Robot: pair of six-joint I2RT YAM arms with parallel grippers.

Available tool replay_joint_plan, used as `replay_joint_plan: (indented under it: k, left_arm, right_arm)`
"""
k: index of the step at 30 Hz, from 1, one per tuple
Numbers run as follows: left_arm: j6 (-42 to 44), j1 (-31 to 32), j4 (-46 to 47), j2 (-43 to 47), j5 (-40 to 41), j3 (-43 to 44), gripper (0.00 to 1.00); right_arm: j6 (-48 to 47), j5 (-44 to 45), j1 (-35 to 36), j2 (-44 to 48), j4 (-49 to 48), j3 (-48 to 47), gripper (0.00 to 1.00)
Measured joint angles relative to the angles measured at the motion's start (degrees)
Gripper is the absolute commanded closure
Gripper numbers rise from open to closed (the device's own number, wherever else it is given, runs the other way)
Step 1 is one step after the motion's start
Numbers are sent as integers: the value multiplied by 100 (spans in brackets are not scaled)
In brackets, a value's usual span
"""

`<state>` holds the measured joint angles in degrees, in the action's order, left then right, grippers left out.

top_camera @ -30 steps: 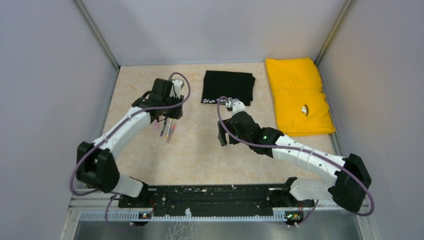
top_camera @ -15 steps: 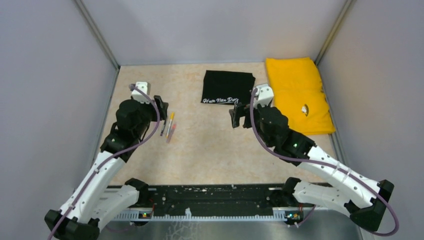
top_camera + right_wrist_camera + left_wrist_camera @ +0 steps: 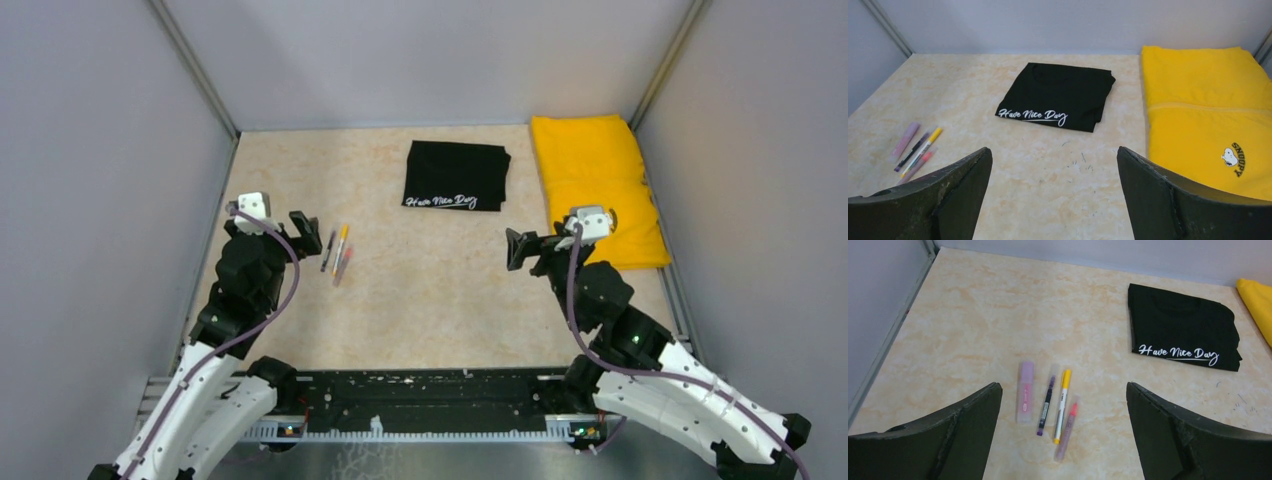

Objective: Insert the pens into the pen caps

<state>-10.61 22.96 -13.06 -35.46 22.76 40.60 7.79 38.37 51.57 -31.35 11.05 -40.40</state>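
Observation:
Several pens (image 3: 1048, 405) lie side by side on the table, left of centre in the top view. They are a pale pink one (image 3: 1025, 397), a black one with purple ends (image 3: 1046, 407), a white one with a yellow cap (image 3: 1066, 377) on its far end, and a reddish-pink one (image 3: 1067, 429) under a clear cap. No loose pen caps show. My left gripper (image 3: 306, 233) is open and empty, raised just left of the pens (image 3: 338, 255). My right gripper (image 3: 518, 250) is open and empty, far to their right.
A folded black T-shirt (image 3: 457, 175) lies at the back centre. A folded yellow garment (image 3: 595, 190) fills the back right corner. Grey walls close in the table on three sides. A black rail (image 3: 430, 395) runs along the near edge.
Both arms have risen and moved apart, the left arm off the pens to the left, the right arm to the right. Both grippers opened wider. The pens stayed in place.

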Motion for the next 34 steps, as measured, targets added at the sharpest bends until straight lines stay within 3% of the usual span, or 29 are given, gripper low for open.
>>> replay_joint_plan:
  k: [10,34]
  left_arm:
    - [-584,-20,-52,358,136,-446,1]
    - [-629,-20,-37,-9,-46,-444,1]
  right_arm:
    - [-20,267,0,772,122,527,2]
    - [190,516,0,1012,404,968,1]
